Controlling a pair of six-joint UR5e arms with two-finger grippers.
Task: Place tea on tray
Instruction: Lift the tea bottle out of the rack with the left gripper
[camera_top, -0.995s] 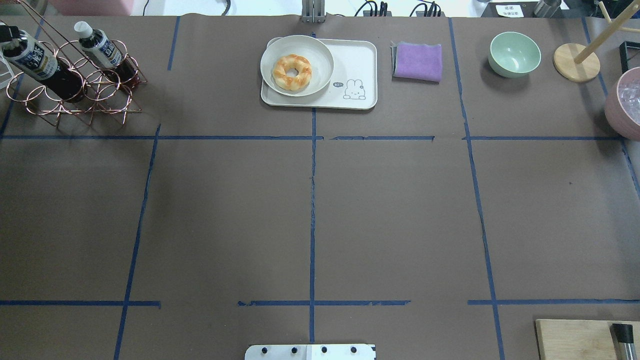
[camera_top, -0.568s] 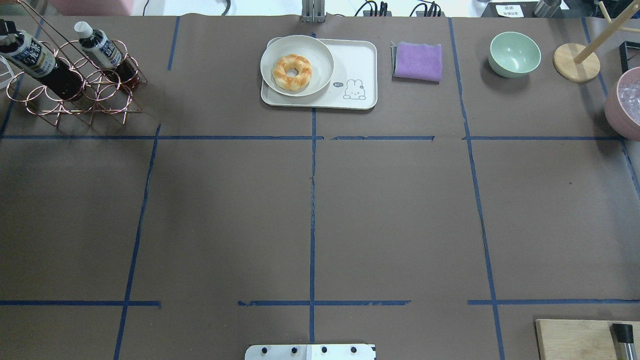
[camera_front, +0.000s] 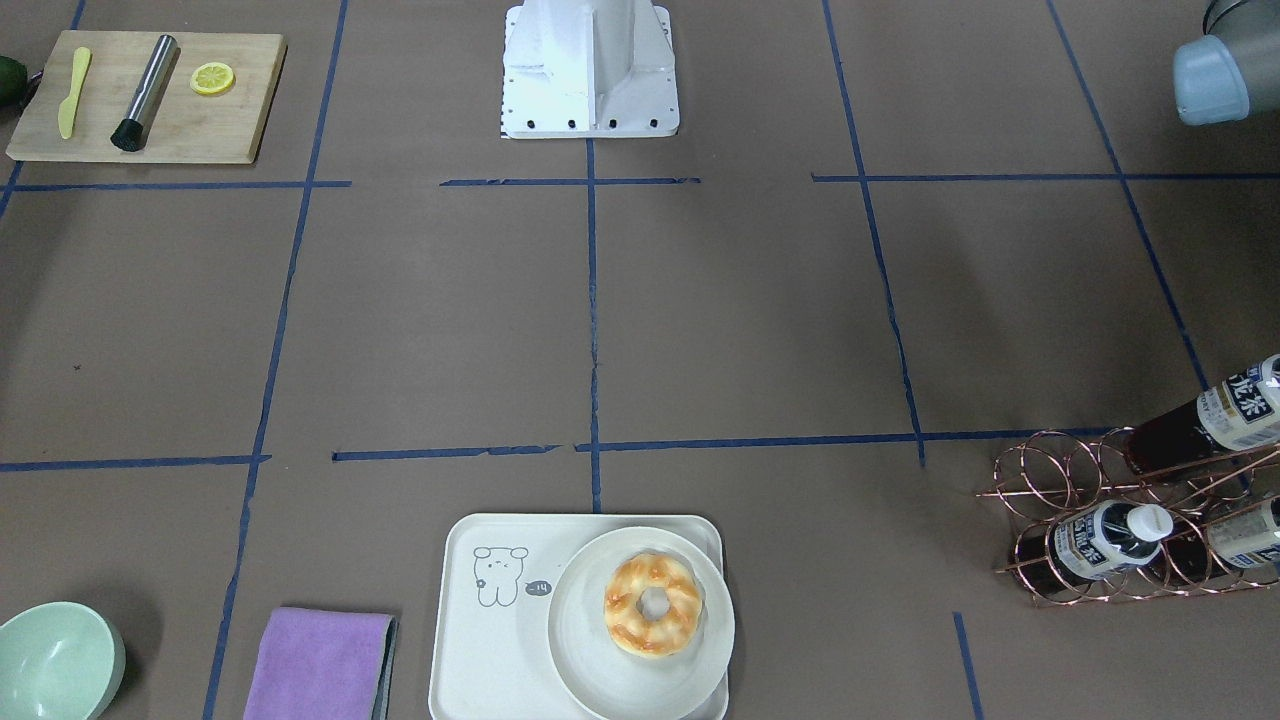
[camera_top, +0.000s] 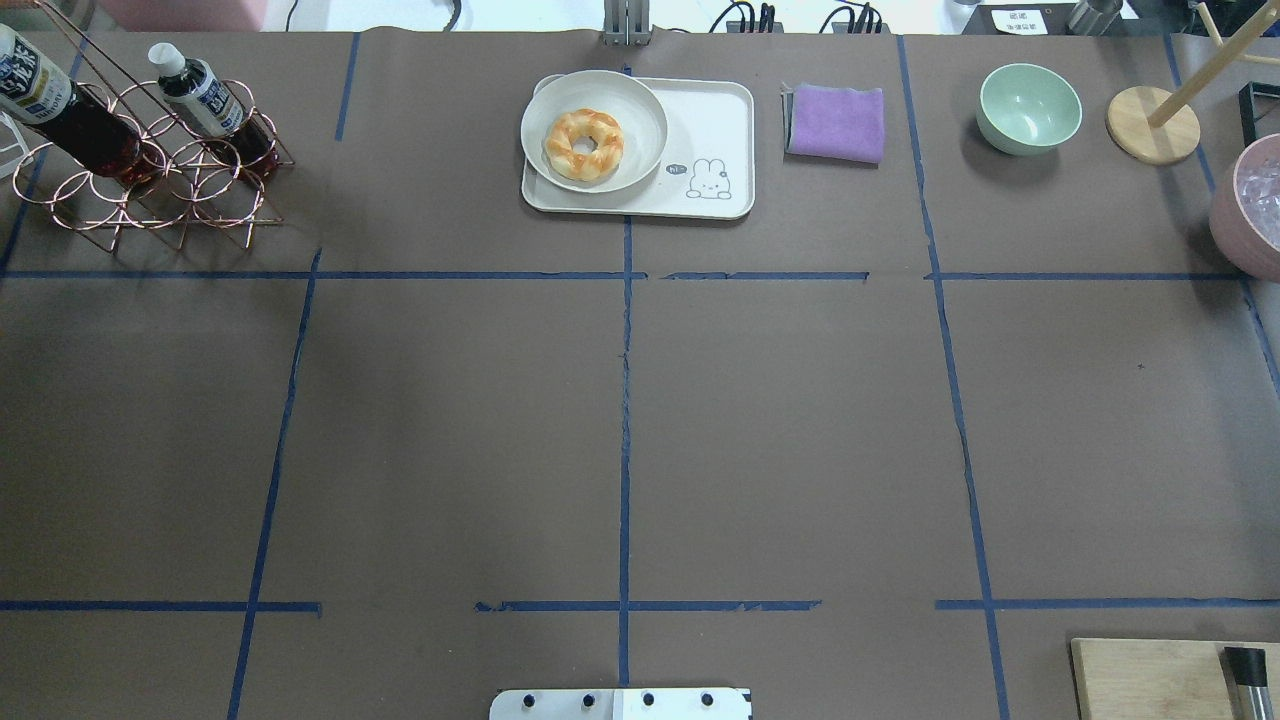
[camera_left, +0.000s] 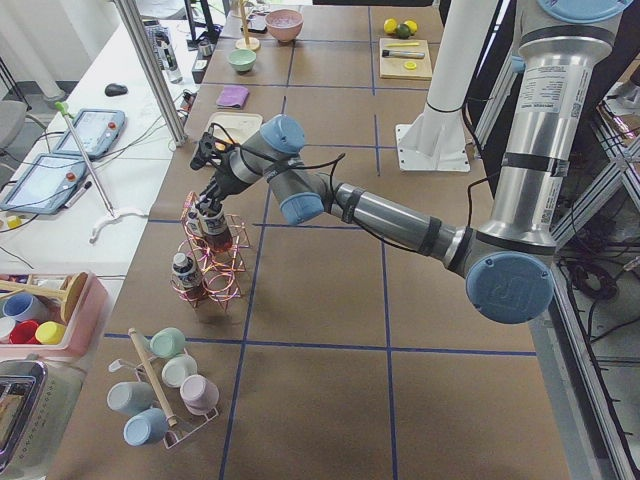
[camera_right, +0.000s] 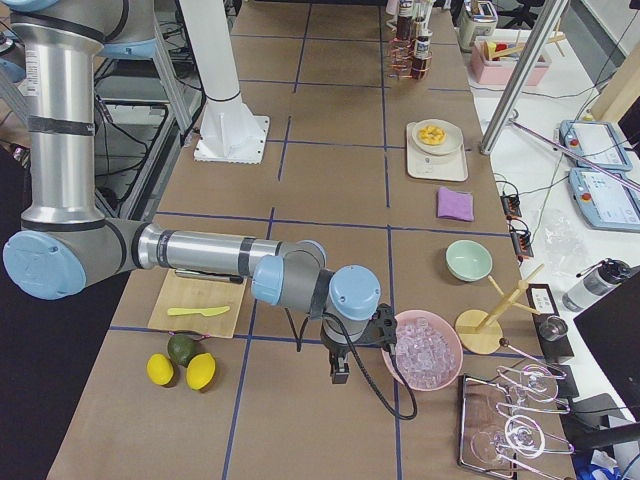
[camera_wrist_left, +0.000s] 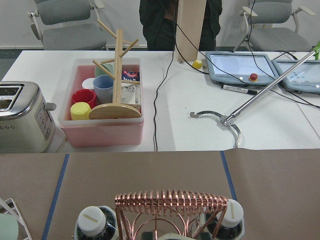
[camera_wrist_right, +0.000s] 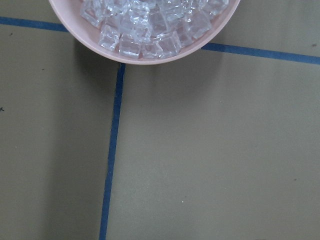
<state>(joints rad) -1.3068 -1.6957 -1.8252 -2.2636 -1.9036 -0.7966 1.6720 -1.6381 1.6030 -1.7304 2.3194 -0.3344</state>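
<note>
Judged light, stiff, slick: small clear plastic tea bottle; hold labelled body. Left gripper closed on bottle, right gripper open.

Dark reddish-brown tea, white label, dark print. Cream tray, line-drawn bear. Copper rack, golden-orange doughnut, purple cloth, mint bowl. Brown table, blue tape grid.

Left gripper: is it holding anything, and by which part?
Yes. The left gripper is holding the cap end of a tea bottle in the copper rack.
</note>
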